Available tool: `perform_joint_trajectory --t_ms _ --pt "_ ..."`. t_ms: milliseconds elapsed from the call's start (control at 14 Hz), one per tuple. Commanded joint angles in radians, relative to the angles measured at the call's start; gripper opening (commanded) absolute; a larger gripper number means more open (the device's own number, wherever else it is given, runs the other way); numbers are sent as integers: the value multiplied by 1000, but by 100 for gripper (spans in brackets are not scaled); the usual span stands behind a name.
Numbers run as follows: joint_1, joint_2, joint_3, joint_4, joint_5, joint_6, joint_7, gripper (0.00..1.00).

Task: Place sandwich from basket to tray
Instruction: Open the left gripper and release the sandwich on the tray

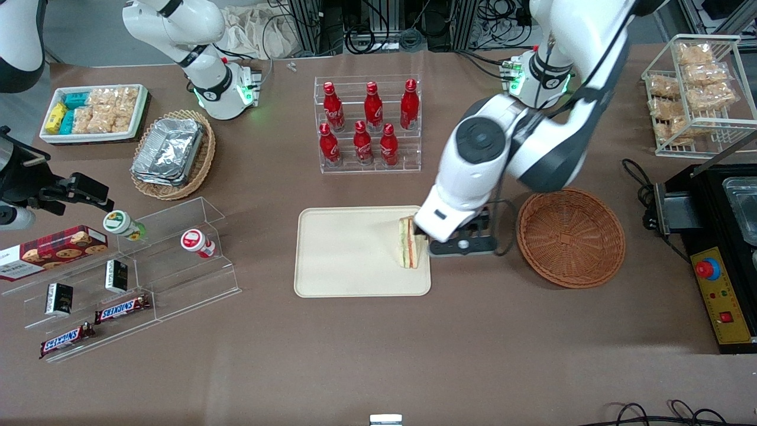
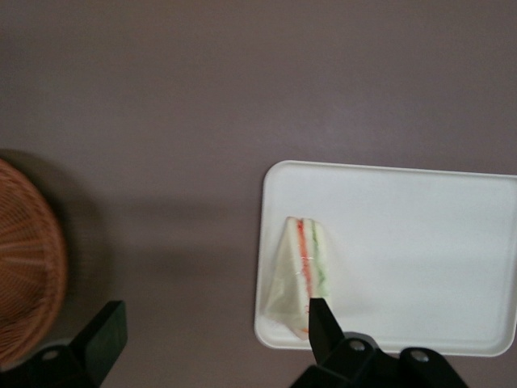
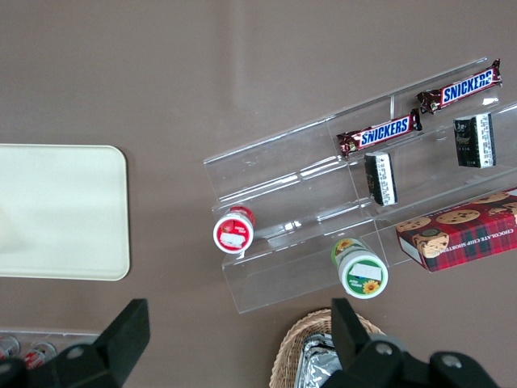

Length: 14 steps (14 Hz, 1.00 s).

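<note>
White arm (image 1: 473, 171), black jaws, green lights

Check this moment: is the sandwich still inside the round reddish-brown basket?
No, the sandwich lies on the tray, the open gripper above it, and the basket holds nothing.

Six red soda bottles (image 1: 366, 127) stand in a clear rack mid-table (image 1: 378, 355). Toward the parked arm's end lie a tan basket of foil trays (image 1: 171, 155), a white snack box (image 1: 93, 112), Snickers bars (image 1: 121, 308) and a cookie box (image 1: 50, 251). A wire rack of snack bags (image 1: 695, 94) occupies the working arm's corner.
</note>
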Motion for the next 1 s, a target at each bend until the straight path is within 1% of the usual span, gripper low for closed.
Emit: perform_joint_trajectory --t_ms 0,71,214,286,429,643,714,857,929 --pt "98 -101 -1 -43 -113 -70 168 100" --pt "144 -135 -1 -43 -145 -115 233 100" --pt "227 -189 -1 -43 -176 -201 342 100" --pt "244 -212 4 -43 -178 -246 373 100" --pt "270 -262 22 -46 -176 -294 373 100" --pt "209 -347 140 -85 -179 -357 384 100" --pt "180 -382 186 -116 -179 -363 422 100" --pt "165 -457 224 -190 -179 -357 482 100" --pt "162 -476 240 -204 -185 -357 503 100"
